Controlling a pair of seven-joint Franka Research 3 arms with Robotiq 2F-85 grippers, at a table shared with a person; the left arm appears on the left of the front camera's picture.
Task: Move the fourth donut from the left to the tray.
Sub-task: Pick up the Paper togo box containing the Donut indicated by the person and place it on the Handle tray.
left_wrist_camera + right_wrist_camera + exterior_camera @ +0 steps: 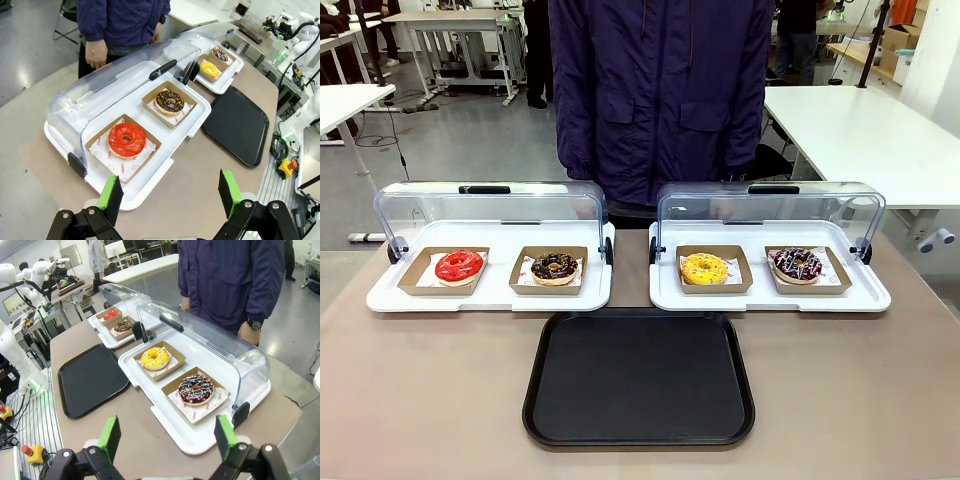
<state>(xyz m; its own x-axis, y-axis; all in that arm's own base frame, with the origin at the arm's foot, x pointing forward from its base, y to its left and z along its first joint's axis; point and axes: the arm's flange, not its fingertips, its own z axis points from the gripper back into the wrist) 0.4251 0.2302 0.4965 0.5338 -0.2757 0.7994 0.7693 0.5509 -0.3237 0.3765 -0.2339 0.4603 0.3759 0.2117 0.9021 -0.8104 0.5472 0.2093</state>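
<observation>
A: Front view first. Where does the fourth donut (797, 264) sit?
B: In its brown cardboard holder (833, 278), at the right end of the right display tray (760, 298), in front of the open clear lid (767, 208). The yellow donut (705, 268) is beside it on its left.
A: Which way does it lie?
B: Flat, hole and glaze upward. A ring has no long axis. Its holder sits square to the table (440, 400) edge.
A: And the tray (638, 385)?
B: Black and bare, just in front of the 2 display trays, centred on the gap between them. Its long axis runs left to right, parallel to the row of 4 donuts. A person in a dark jacket (660, 90) stands at the far side.
A: Left wrist view?
B: The left gripper (170, 192) hangs above the table's left end, tilted down toward the left display tray (176, 134). The red donut (126, 140) is nearest, the crumbed chocolate donut (169, 101) beyond it, and the fourth donut at the row's far end. Its fingers (227, 186) are spread wide, gripping nothing. The person's hand (96, 53) hangs by the jacket's hem.
A: Right wrist view?
B: The right gripper (167, 435) is poised over the table's right end, aimed down and across at the right display tray. Its green pads (111, 435) stand wide apart with nothing between them. The fourth donut lies just beyond the gripper, well apart from the tray.
</observation>
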